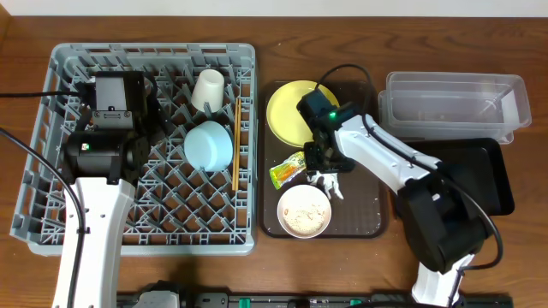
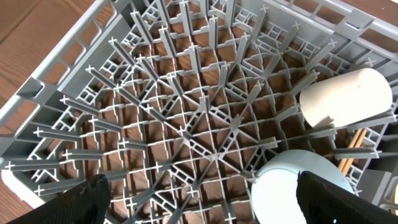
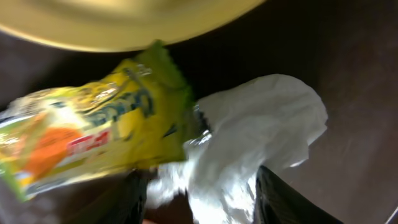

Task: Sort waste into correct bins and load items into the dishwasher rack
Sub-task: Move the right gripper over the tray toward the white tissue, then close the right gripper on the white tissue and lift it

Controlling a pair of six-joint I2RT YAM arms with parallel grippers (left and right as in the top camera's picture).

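My right gripper point(image 1: 321, 164) point(image 3: 202, 199) is low over the brown serving tray and opening at the crumpled white tissue point(image 1: 329, 183) point(image 3: 261, 130). The green-and-yellow snack wrapper point(image 1: 288, 169) point(image 3: 99, 137) lies touching the tissue's left side. The yellow plate point(image 1: 294, 111) point(image 3: 124, 18) is just behind. The small white bowl point(image 1: 304, 210) holds beige crumbs. My left gripper point(image 1: 141, 128) point(image 2: 202, 199) is open and empty above the grey dishwasher rack point(image 1: 51, 154) point(image 2: 186, 106). The rack holds the cream cup point(image 1: 208, 88) point(image 2: 345, 96), the light blue bowl point(image 1: 208, 144) point(image 2: 283, 186) and the chopsticks point(image 1: 235, 141).
The brown serving tray point(image 1: 370, 214) lies right of the rack. The clear tub point(image 1: 454, 103) stands at the far right, with the black tray point(image 1: 484, 175) in front of it. Wooden table surrounds everything.
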